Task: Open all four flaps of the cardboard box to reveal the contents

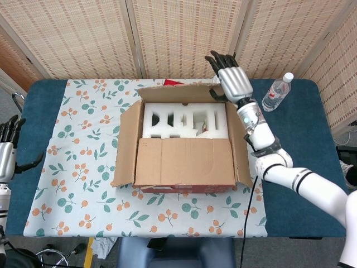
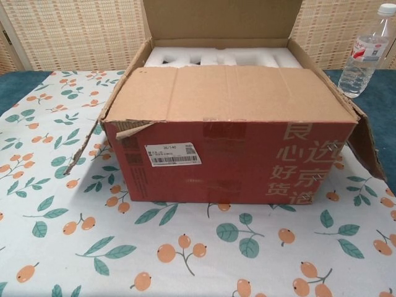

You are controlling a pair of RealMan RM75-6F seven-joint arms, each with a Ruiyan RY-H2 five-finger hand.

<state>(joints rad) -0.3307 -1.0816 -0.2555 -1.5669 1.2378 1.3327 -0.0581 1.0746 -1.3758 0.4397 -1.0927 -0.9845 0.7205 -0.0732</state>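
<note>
The box [image 1: 178,142] sits at centre frame on a floral cloth [image 1: 72,145], its far flap [image 1: 175,93] raised upright, both side flaps splayed out and only the near flap [image 1: 183,162] lying flat over the front half. White foam [image 1: 181,120] shows in the opened rear half. The right hand [image 1: 231,81], upper right of centre in the head view, stands at the far flap's right corner with fingers extended; whether the thumb pinches the cardboard cannot be made out. The left hand [image 1: 6,151], at the far left edge, hangs empty with fingers apart, well away from the box.

The upright flap looks likely to spring forward if released before it is pushed past vertical, covering the foam again. A hard push could shove the box back onto the red book [image 1: 174,82] peeking out just behind it.

A water bottle [image 1: 277,92] stands at upper right, near the right arm's path; a wide swing toward the near flap could topple it. The right side flap [image 1: 241,162] lies between that arm and the near flap.
</note>
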